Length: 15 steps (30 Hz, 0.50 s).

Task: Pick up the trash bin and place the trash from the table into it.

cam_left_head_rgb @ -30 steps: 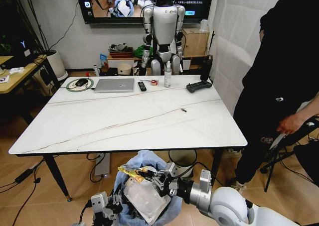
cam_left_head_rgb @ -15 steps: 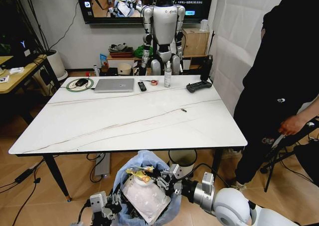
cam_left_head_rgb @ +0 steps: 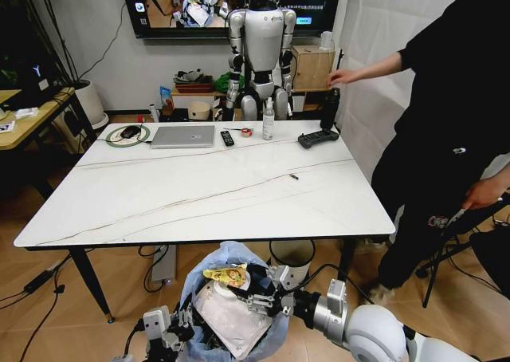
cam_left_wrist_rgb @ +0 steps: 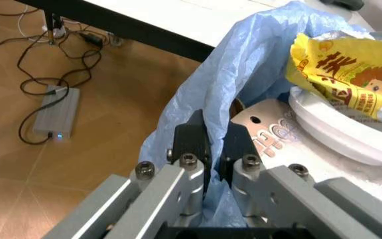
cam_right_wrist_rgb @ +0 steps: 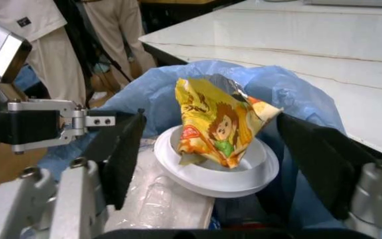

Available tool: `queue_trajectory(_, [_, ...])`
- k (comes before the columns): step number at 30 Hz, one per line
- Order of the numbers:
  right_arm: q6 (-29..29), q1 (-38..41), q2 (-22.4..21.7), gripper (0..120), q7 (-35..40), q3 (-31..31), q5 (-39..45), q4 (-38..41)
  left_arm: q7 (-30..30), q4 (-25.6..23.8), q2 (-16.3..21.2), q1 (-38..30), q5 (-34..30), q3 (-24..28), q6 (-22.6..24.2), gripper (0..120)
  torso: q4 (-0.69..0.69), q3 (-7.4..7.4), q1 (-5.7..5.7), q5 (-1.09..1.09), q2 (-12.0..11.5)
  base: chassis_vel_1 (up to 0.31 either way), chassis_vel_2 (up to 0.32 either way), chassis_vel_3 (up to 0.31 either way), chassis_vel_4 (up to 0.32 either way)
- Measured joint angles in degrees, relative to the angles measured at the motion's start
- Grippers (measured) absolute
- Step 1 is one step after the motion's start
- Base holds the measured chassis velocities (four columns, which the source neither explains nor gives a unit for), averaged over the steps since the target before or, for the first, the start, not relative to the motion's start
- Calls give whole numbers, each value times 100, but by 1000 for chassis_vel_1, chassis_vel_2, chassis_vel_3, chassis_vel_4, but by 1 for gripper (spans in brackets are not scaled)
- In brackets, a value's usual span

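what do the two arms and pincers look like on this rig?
Right arm: glossy white rounded shells, silver metal wrist collar. Right pincer: silver-grey linkage bars, broad matte black fingers. Left pincer: grey metal bars with exposed hex bolts, narrow black finger pads. In the head view the left pincer's body is light grey with dark cabling.

The trash bin [cam_left_head_rgb: 231, 314] is cut off by the head view's lower edge, and its hard wall is hidden under the blue bag [cam_left_wrist_rgb: 244, 89]. Just beyond the left gripper [cam_left_wrist_rgb: 214, 149], whose jaws pinch the bag's rim, the white plate [cam_left_wrist_rgb: 337, 124] and yellow wrapper [cam_left_wrist_rgb: 350, 64] run off the picture's edge. Between the right gripper's [cam_right_wrist_rgb: 204, 164] spread fingers, clear plastic packaging under the plate can be made out.
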Motion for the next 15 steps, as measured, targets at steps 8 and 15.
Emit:
queue_trajectory(8, [-8, -98, -110, 100, 27, 50, 34, 190, -2, 5, 0, -25, -1, 1, 2, 0, 0, 0, 0, 0, 0, 0, 0, 0, 0])
queue_trajectory(15, [-28, -182, -194, 100, 50, 87, 62, 471, -2, 22, 3, -46, -11, 1, 11, 0, 0, 0, 0, 0, 0, 0, 0, 0, 0])
